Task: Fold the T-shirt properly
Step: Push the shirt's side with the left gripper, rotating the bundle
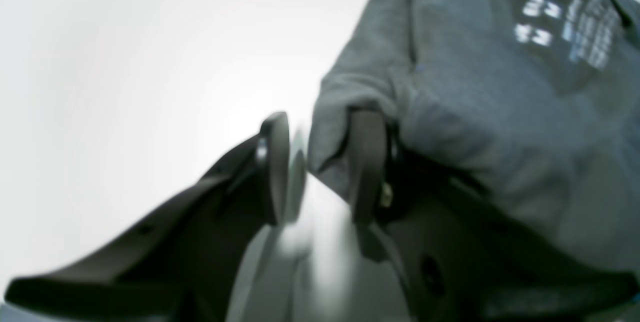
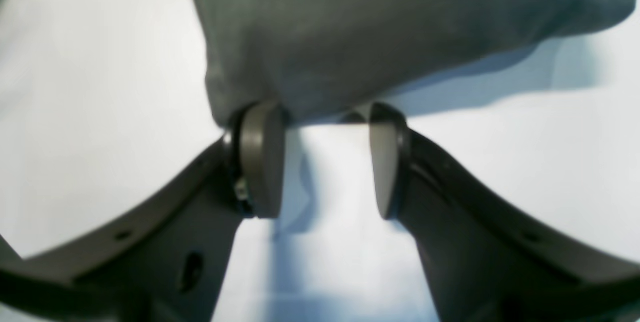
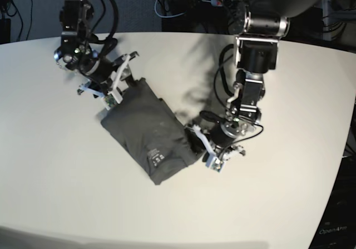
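The dark grey T-shirt (image 3: 147, 128) lies partly folded in a slanted block on the white table (image 3: 55, 165), its white neck label (image 3: 156, 159) facing up near the front corner. My right gripper (image 3: 122, 81) is at the shirt's far left corner. In the right wrist view, that gripper (image 2: 322, 112) is open, its fingertips at the cloth edge (image 2: 350, 37). My left gripper (image 3: 201, 148) is at the shirt's right corner. In the blurred left wrist view it (image 1: 321, 118) stands open, a fold of cloth (image 1: 327, 127) draped over its right finger (image 1: 367, 162).
Dark cables and equipment (image 3: 183, 4) sit beyond the table's far edge. The table's curved right edge (image 3: 344, 149) drops off near a dark cabinet.
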Controlling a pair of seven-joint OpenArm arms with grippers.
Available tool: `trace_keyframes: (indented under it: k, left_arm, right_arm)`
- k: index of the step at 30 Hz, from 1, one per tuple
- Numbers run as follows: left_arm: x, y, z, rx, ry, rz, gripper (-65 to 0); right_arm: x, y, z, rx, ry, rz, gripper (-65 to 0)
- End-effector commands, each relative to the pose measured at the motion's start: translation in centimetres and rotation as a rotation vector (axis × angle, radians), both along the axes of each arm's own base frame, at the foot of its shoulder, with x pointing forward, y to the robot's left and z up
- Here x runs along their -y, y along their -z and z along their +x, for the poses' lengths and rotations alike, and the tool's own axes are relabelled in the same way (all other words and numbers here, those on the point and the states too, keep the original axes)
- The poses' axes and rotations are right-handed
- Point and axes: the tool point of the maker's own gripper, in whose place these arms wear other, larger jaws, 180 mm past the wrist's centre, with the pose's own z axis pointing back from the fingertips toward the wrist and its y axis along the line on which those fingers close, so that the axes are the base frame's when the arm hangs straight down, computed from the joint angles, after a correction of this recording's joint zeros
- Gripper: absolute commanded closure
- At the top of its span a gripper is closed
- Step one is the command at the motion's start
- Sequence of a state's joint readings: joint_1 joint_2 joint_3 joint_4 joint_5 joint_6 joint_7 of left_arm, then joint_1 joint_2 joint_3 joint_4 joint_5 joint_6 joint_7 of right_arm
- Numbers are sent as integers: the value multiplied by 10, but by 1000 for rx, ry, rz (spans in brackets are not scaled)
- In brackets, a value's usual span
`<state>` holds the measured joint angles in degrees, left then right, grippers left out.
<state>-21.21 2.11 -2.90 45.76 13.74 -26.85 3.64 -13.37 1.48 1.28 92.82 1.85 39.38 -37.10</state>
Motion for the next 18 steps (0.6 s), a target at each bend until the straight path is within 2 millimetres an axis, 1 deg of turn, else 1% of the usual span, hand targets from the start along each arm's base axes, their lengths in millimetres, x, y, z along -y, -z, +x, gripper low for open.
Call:
trace_keyframes:
  k: [1, 4, 6, 9, 10, 11, 12, 14, 16, 17, 18]
  left_arm:
    - [10, -29, 22, 79, 8, -42, -195]
    - [14, -35, 33, 93, 10, -59, -195]
    - [17, -41, 38, 102, 8, -70, -195]
    - [14, -46, 40, 120, 4, -70, -195]
    - [13, -50, 40, 130, 3, -67, -195]
    - [10, -48, 37, 131, -1, -64, -195]
    - [1, -44, 32, 132, -8, -49, -195]
    - [-22, -43, 25, 151, -28, -15, -195]
    - [-32, -40, 13, 159, -37, 2, -195]
    - [-41, -38, 7, 161, -55, 7, -195]
    - [-50, -40, 1, 174, -78, 8, -195]
  right_arm:
    - [12, 22, -30, -135, -37, -108, -271]
    - [2, 13, -28, -107, -68, -107, -271]
    - [3, 9, -29, -94, -69, -115, -271]
    - [10, -4, -22, -51, -68, -139, -271]
    - [19, -10, -19, -30, -61, -160, -271]
    - [26, -15, -16, -17, -50, -174, -271]
    - [35, -18, -15, -14, -34, -192, -271]
    - [49, -23, -12, -16, 0, -223, -271]
    - [61, -27, -9, -11, 19, -248, -271]
    - [68, -31, -4, 1, 19, -265, -271]
    - [73, -33, 0, 8, 19, -279, -271]
